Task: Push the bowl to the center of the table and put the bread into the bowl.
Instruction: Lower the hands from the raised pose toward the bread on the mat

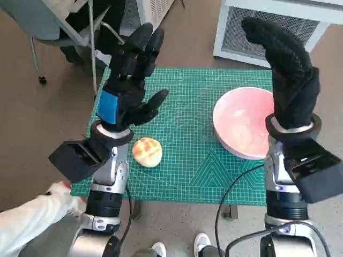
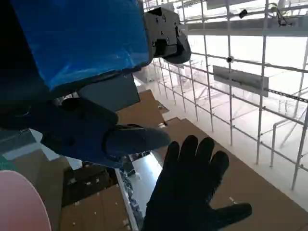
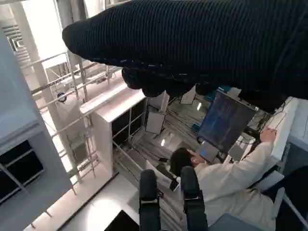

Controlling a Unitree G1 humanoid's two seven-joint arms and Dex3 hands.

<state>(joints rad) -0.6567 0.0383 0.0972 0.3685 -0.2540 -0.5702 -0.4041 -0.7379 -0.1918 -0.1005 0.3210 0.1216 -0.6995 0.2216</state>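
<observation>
Bread (image 1: 147, 152) lies on the green-matted surface (image 1: 187, 160) near its front left, just below the raised left hand (image 1: 131, 80), whose fingers are spread and hold nothing. Pink bowl (image 1: 244, 122) sits at the right side, partly behind the lifted right hand (image 1: 286, 69), also empty and released. The right wrist and head views show a seated person (image 3: 231, 187); the left wrist view catches the bowl's rim.

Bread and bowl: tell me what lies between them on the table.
Nothing but bare green cutting mat. The head view shows the bread and the pink bowl apart, with only gridded mat between them.
</observation>
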